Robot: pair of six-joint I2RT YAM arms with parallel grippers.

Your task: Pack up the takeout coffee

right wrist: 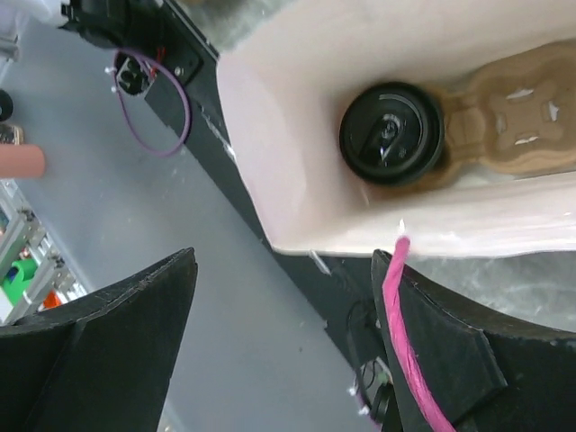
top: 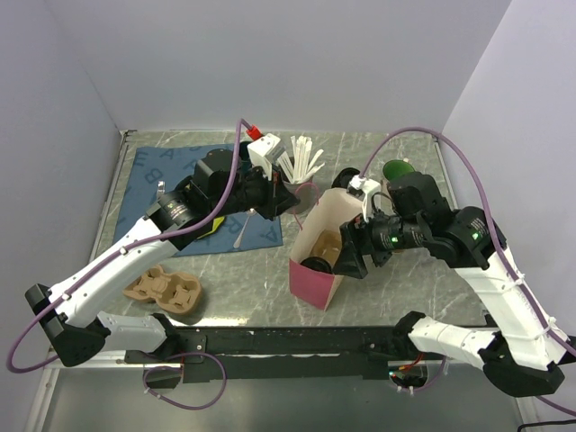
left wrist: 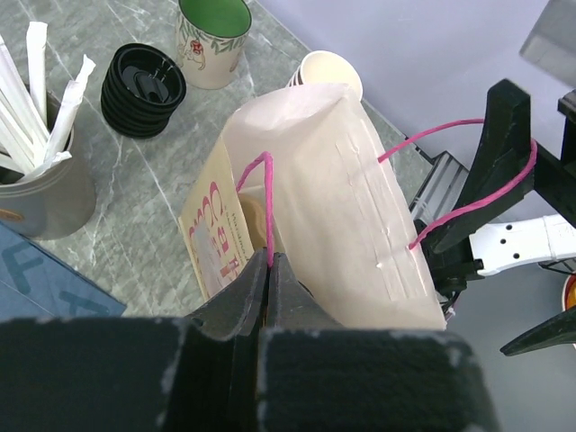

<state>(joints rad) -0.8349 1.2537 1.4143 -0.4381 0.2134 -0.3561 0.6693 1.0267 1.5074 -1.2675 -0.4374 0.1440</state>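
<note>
The takeout coffee shows its black lid [right wrist: 391, 133] in the right wrist view, seated in a tan cardboard carrier [right wrist: 508, 117] inside the pink and white paper bag [top: 317, 252]. In the top view the lid [top: 319, 264] shows dark inside the bag's mouth. My left gripper [left wrist: 267, 261] is shut on the bag's pink cord handle [left wrist: 267, 202] and holds that side up. My right gripper [right wrist: 283, 297] is open at the bag's open rim, with the other pink handle [right wrist: 402, 310] lying across its right finger. In the top view the right gripper [top: 351, 254] sits against the bag's right side.
A stack of black lids [left wrist: 142, 76], a green-lined mug [left wrist: 213, 36] and lidless paper cups [left wrist: 328, 70] stand behind the bag. A grey holder of wrapped straws [top: 300, 180] stands beside the blue mat [top: 175, 184]. A spare tan carrier [top: 162, 290] lies front left.
</note>
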